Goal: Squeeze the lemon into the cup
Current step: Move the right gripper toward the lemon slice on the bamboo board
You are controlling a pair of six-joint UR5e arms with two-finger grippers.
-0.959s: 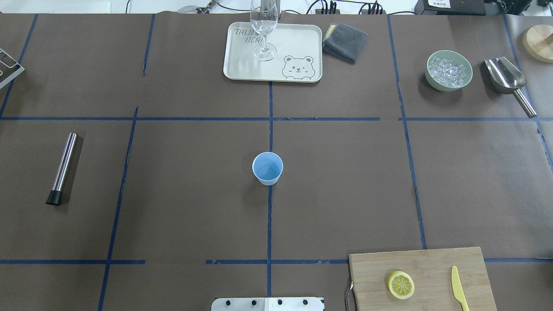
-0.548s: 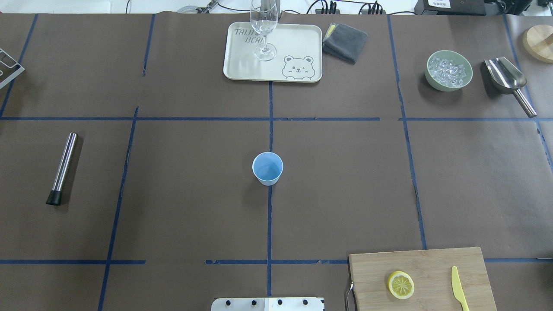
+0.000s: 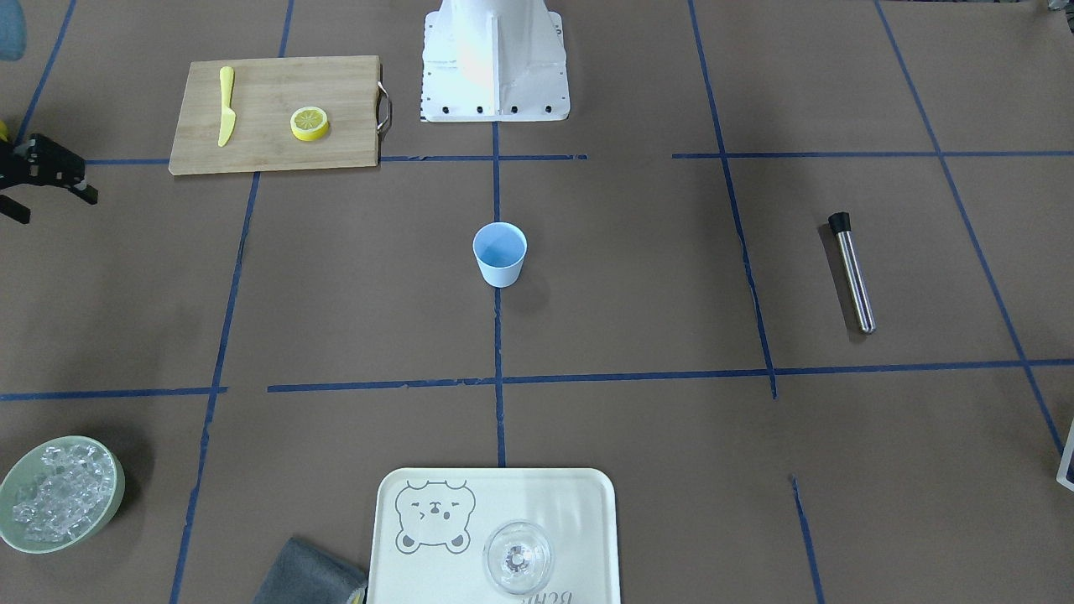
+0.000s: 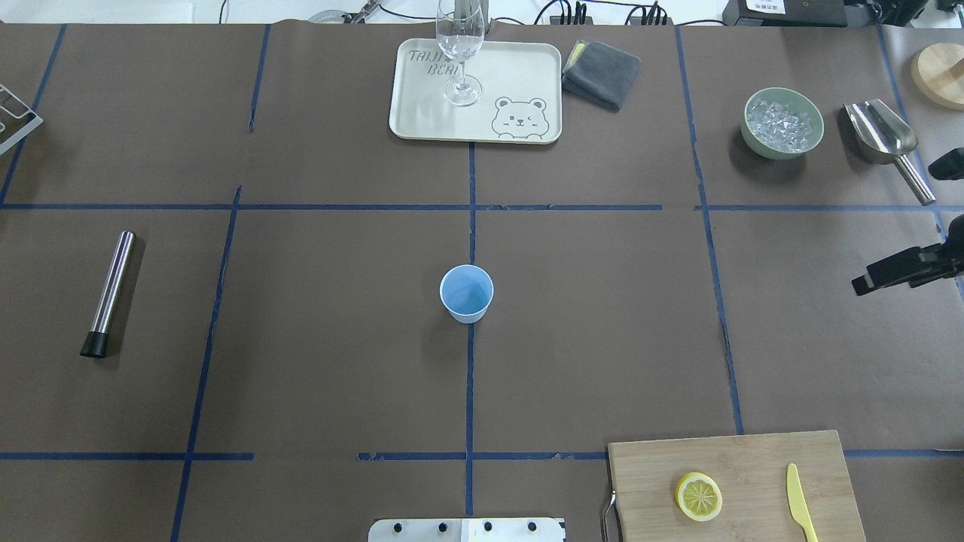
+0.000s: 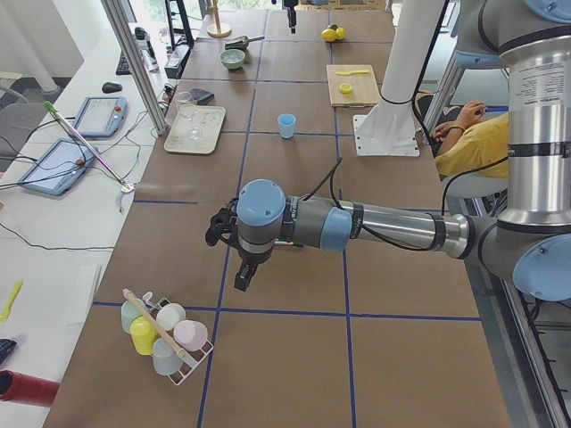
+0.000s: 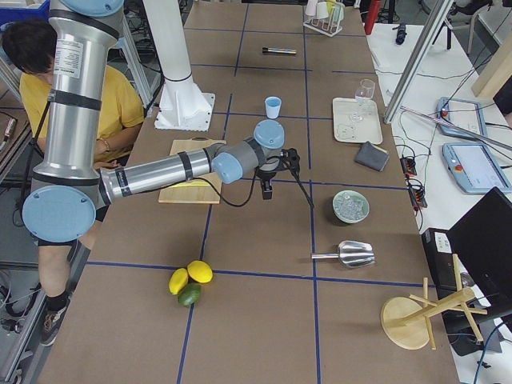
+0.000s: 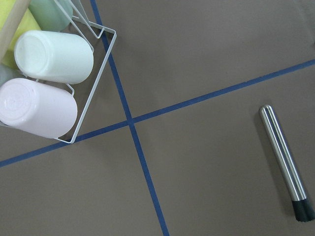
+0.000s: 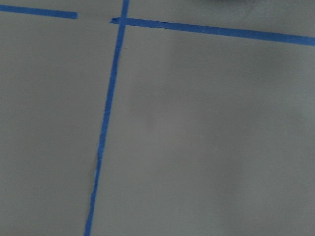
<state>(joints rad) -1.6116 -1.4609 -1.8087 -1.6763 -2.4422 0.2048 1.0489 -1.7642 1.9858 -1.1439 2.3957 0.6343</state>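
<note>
Lemon (image 4: 699, 497): one slice lying flat, cut face up, on the cutting board (image 4: 753, 459) at the robot-side edge of the bench (image 4: 602, 339), toward its right corner.
Cup (image 4: 467, 293): upright, mouth up, in the middle of the bench on a blue tape line, well apart from the slice.
Knife (image 4: 800, 504): yellow, flat on the same board, near the slice, on the side toward the right edge.
Right gripper (image 3: 55, 206): over bare bench near the right edge, between the board and the ice bowl (image 4: 782, 124); jaws apart, holding nothing.
Left gripper (image 5: 241, 272): over the left end of the bench, near the rack of cups (image 5: 165, 334); its jaws are wide open.
Far edge: tray (image 4: 520, 68) with a clear glass (image 4: 461, 53) standing on it, grey cloth (image 4: 602, 74) just beside.
Left edge: steel rod (image 4: 111, 290) with a black tip, lying flat.
</note>
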